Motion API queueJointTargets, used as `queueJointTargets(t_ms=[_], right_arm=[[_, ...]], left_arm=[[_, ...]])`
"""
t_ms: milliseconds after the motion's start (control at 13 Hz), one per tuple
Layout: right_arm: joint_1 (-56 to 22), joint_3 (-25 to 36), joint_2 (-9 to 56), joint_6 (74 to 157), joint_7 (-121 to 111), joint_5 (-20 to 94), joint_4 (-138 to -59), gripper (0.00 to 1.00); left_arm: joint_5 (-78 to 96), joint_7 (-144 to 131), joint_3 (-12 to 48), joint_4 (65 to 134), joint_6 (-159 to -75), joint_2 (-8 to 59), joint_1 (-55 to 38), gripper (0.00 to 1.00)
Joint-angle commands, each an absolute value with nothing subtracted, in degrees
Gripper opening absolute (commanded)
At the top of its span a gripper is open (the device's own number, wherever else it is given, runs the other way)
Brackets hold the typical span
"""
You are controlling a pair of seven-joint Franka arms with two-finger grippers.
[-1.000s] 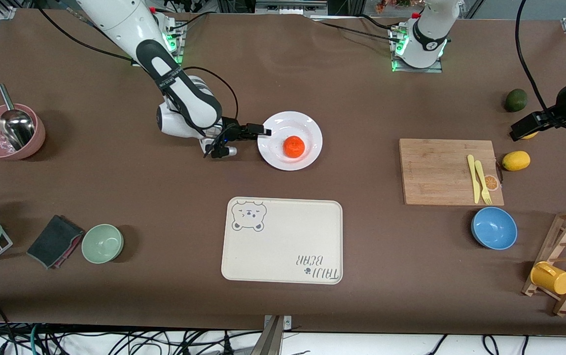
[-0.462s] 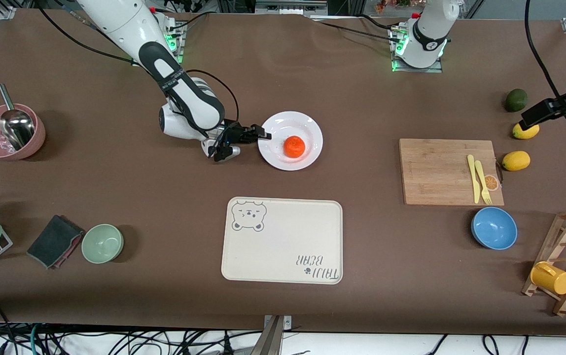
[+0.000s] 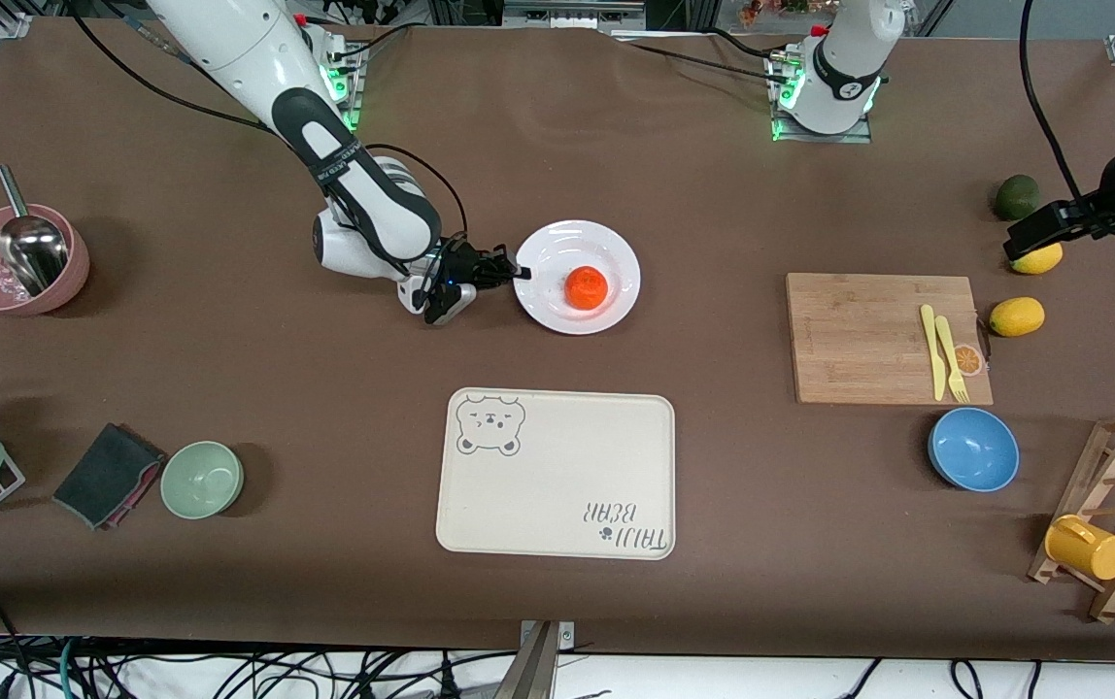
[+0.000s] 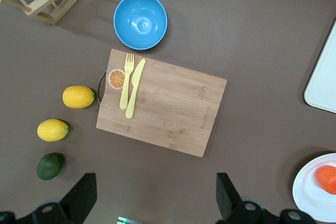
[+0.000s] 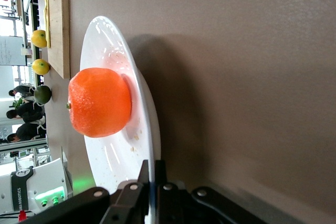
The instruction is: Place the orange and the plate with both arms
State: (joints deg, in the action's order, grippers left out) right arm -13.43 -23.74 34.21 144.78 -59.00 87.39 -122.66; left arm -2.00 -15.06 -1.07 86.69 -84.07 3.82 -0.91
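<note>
Front view: right end effector is clamped on the rim of the plate, mid-desk, farther from the camera than the bear tray. The orange sits loose on it, so a tilted or jerky lift could roll it off! Left end effector waits with jaws spread above the lemons. Since a second ago, those right fingers have snapped shut and the plate has nudged slightly toward the left arm's end.

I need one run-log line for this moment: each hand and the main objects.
right hand: shut on plate rim | orange: on plate | left hand: open, waiting above table by lemons
</note>
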Motion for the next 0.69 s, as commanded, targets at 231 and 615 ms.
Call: queueJointTargets(t_ms=[231, 615], right_arm=[[-13.0, -23.8, 37.0, 146.3, -61.0, 88.4, -119.5, 0.00], [-11.4, -23.5, 37.0, 145.0, -58.0, 88.6, -116.6, 0.00]], left_arm=[[-1.1, -12.6, -2.0, 86.7, -82.2, 3.8, -1.1, 1.00], [-1.0, -12.6, -2.0, 86.7, -80.1, 3.7, -1.1, 1.00]])
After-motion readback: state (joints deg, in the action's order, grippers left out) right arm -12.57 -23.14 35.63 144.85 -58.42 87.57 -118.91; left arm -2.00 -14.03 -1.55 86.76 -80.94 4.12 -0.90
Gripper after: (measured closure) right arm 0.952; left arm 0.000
